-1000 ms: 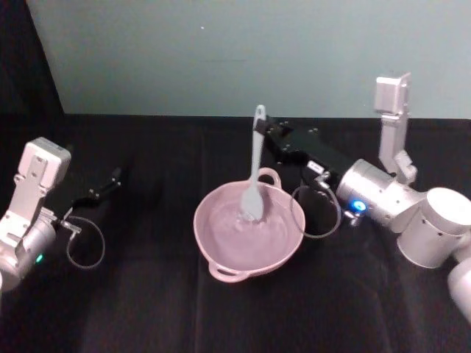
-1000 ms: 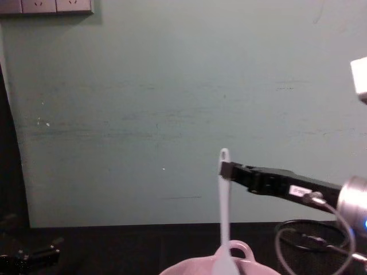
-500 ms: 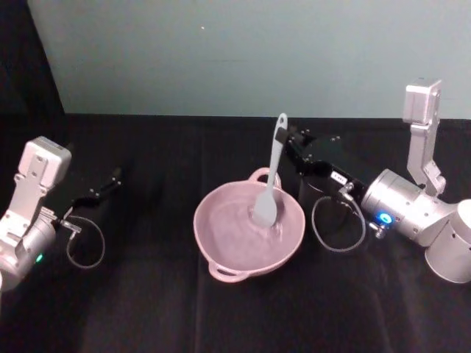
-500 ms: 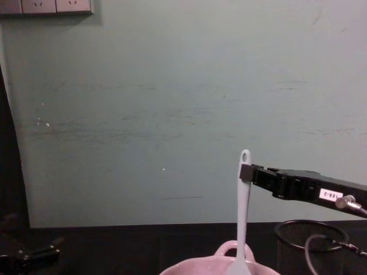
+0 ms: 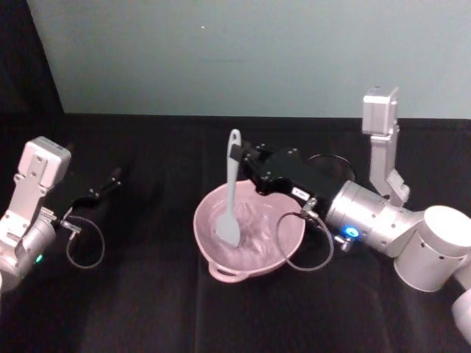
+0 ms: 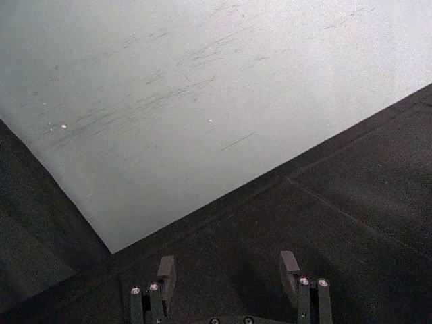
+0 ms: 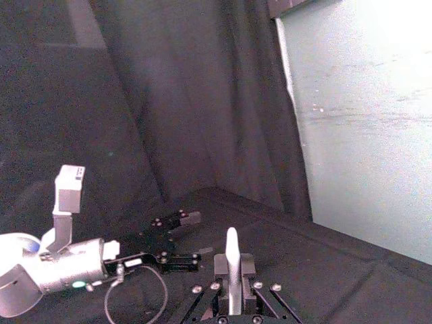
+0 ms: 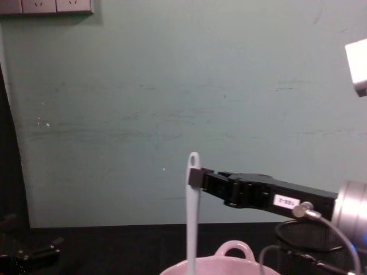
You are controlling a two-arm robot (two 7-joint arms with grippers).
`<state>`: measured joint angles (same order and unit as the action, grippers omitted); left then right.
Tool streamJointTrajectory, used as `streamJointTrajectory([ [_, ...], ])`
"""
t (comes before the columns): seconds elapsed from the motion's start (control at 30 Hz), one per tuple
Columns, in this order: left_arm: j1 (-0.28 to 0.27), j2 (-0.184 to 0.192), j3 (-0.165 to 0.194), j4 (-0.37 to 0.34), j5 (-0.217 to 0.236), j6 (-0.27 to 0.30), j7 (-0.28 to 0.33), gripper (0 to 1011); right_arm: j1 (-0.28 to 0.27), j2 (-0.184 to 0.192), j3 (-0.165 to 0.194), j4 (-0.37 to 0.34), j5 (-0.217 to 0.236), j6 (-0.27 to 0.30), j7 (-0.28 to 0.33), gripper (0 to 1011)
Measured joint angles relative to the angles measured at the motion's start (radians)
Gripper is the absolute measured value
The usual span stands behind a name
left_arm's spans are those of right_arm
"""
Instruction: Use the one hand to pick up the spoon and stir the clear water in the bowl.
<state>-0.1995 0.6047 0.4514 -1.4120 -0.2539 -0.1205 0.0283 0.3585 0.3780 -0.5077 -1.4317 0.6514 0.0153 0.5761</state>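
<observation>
Only the rim of the pale pink round bowl clears our chest view's bottom; from right, our slim black right gripper clenches the long white plastic spoon standing in it; left gripper idles, spread.

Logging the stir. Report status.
Right black gripper shut on long white plastic spoon, near handle top. Paddle head down in pale pink round bowl. Left gripper open, parked left. Black wire-mesh cup right of bowl.
</observation>
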Motion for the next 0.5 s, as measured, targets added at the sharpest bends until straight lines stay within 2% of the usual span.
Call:
streamJointTrajectory([
  [0.33,0.000,0.000,0.000,0.000,0.000,0.000,0.000,1011,0.046,-0.038,-0.027,0.059,-0.004,-0.009,0.009,113],
  [0.5,0.000,0.000,0.000,0.000,0.000,0.000,0.000,1011,0.085,-0.067,-0.030,0.131,-0.006,-0.027,0.015,113],
])
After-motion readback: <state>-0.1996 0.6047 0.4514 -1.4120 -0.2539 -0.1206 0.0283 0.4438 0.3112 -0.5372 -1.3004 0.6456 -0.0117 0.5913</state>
